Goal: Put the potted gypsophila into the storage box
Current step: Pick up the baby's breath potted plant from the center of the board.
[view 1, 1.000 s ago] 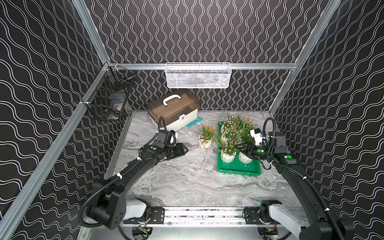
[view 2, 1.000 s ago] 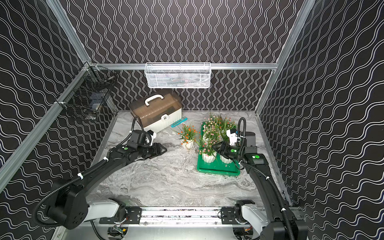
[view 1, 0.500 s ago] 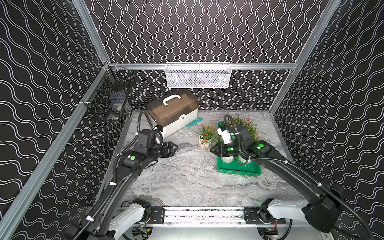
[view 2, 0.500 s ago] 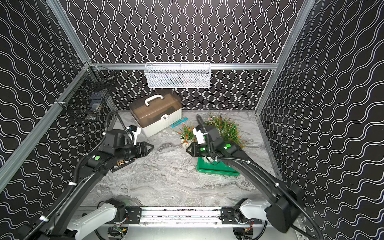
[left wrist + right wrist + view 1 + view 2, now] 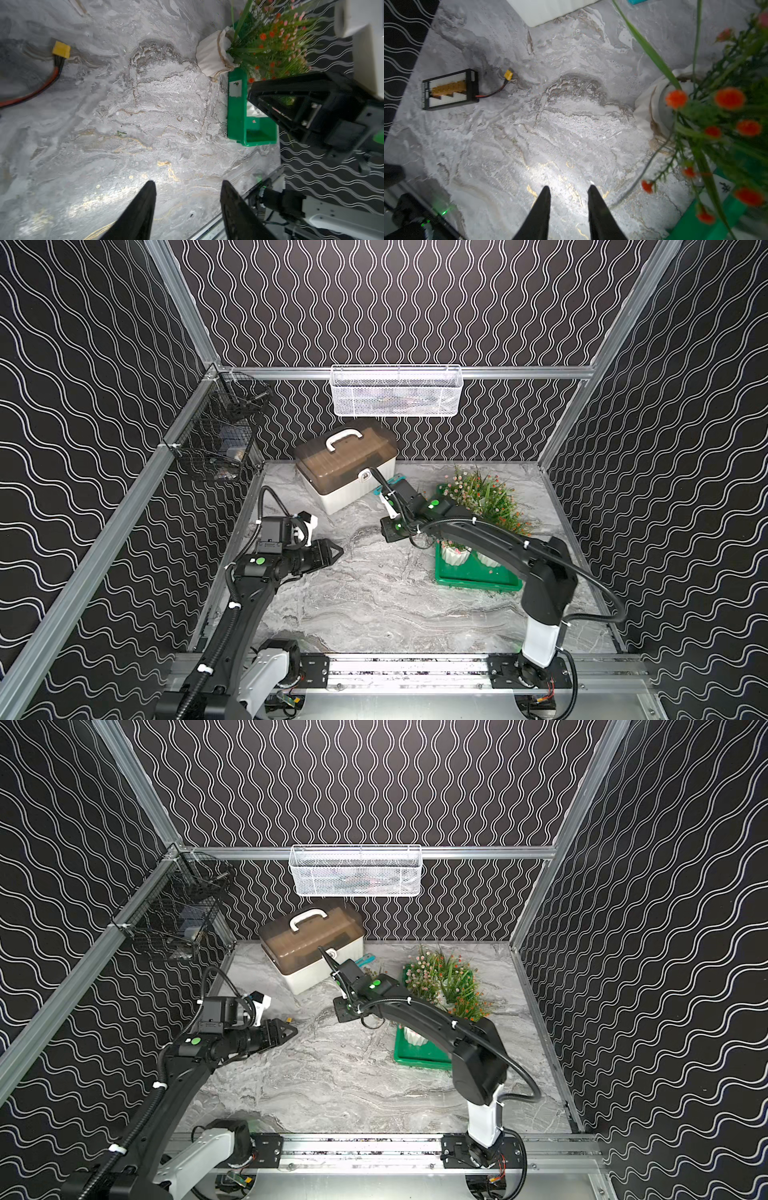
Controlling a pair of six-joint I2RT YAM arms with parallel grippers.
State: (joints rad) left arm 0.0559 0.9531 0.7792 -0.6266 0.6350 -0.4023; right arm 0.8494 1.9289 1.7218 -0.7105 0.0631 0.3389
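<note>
Black walls with white wavy lines all round, and a grey marble-look worktop [image 5: 374, 605] under everything. Progress-wise I reckon it's nearly there. The storage box [image 5: 473, 578], a shallow bright-green plastic tray over by the right arm, already has a thick bunch of the potted gypsophila [image 5: 486, 497] in it: small white ribbed pots with grassy green sprigs and tiny orange and pink flowers. Can't count them, the right arm covers part of the tray.

One white ribbed pot with orange flowers [image 5: 214, 54] is still out on the worktop, just beside the tray's corner. It looks upright, but I can't tell if it touches the wall. The right claw [image 5: 569, 199] hangs near it, fingers a little apart, nothing between them. The left claw [image 5: 188, 199] is well off to the side, fingers wider apart, empty too. So that last pot looks like all that's left.
</note>
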